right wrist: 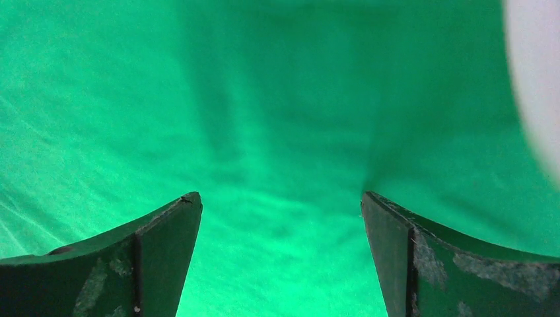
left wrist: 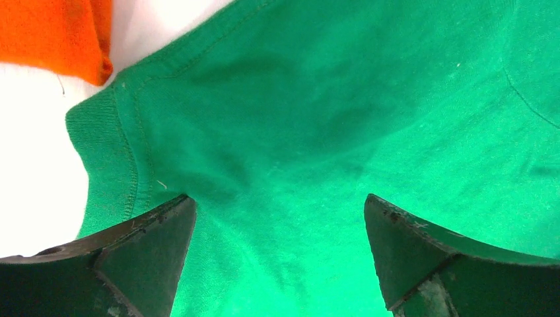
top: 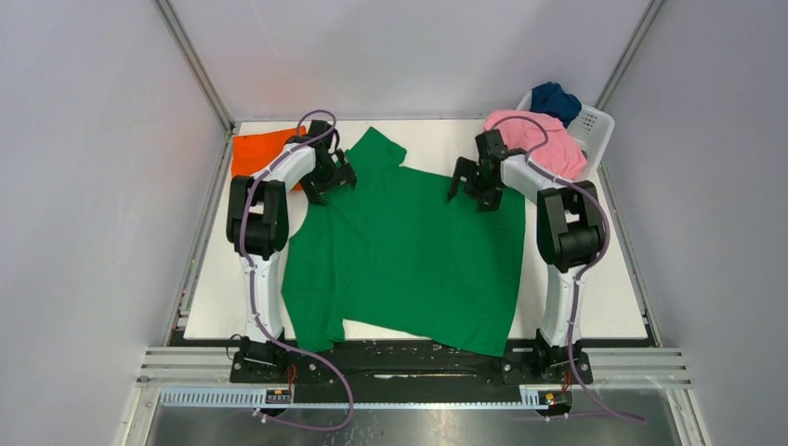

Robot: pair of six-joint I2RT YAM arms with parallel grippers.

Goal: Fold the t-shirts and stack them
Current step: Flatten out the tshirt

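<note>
A bright green t-shirt [top: 409,255] lies spread across the white table, its collar toward the left side. My left gripper [top: 332,181] is open, close above its far left part; the left wrist view shows green cloth [left wrist: 317,132] between the spread fingers and a ribbed hem [left wrist: 109,158]. My right gripper [top: 469,193] is open, close above the shirt's far right edge; its wrist view shows green cloth [right wrist: 277,132]. A folded orange t-shirt [top: 256,150] lies at the far left, also in the left wrist view [left wrist: 56,33]. A pink t-shirt [top: 548,139] and a navy one [top: 556,98] sit in a basket.
A white perforated basket [top: 595,125] stands at the far right corner. Bare white table [top: 604,297] shows right of the shirt and at the near left [top: 228,297]. Grey walls with metal frame rails enclose the table. A black rail runs along the near edge.
</note>
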